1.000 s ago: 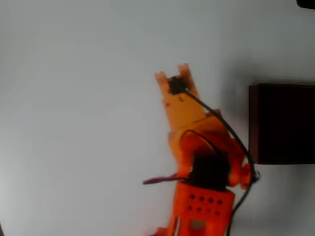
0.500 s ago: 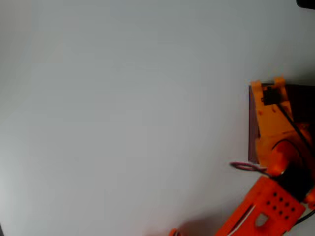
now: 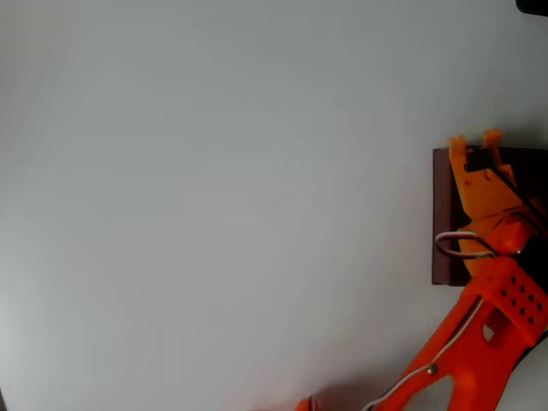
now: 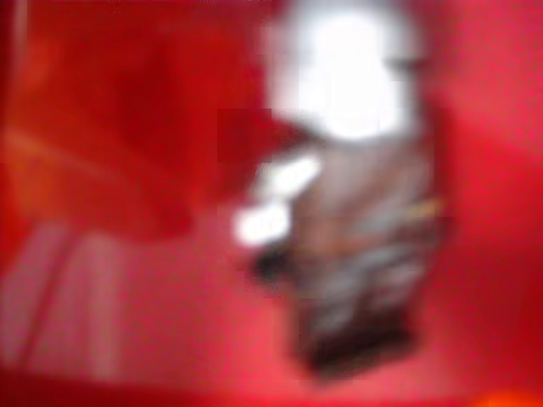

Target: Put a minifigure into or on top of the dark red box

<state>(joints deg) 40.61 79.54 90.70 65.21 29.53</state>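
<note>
Your gripper (image 3: pixel 475 141) now sits further over the dark red box (image 3: pixel 442 214) — up from its left wall. The blurred minifigure (image 4: pixel 356 254) fills the wrist view. Jaws' state — can't tell.

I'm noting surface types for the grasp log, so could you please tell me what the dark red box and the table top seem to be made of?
The dark red box has thin, straight, matte walls, suggesting card or thin plastic; the blur leaves it open. The table is a plain, smooth, pale matte sheet, perhaps laminate or paper.
</note>
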